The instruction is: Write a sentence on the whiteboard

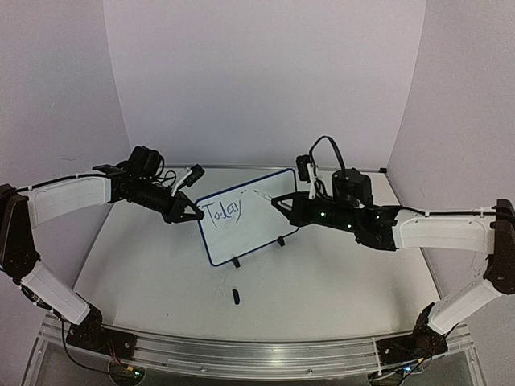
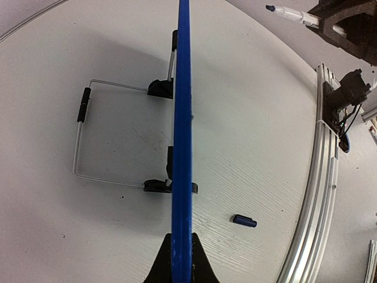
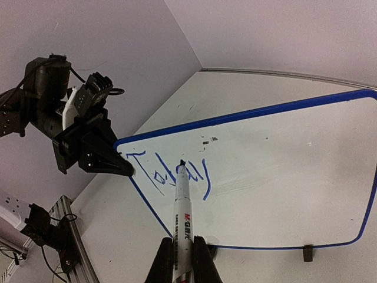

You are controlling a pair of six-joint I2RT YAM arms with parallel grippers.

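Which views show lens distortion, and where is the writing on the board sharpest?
Top external view: the silver metal rail bows mildly; the dark handwritten word is small but readable. Left wrist view: strong fisheye, the small blue-rimmed white board is edge-on, no writing shows. Right wrist view: the word is sharpest, the rim curves.

The right gripper [image 3: 183, 254] rises from the bottom edge, its two black fingers clamped on a white marker [image 3: 181, 206] that points up at the whiteboard [image 3: 283, 171]. The marker's dark tip sits among the strokes of blue handwriting [image 3: 154, 175] near the board's left end, hiding part of the word. The left gripper [image 3: 122, 169] pinches the blue rim there. A black clip foot [image 3: 307, 253] shows under the lower edge.
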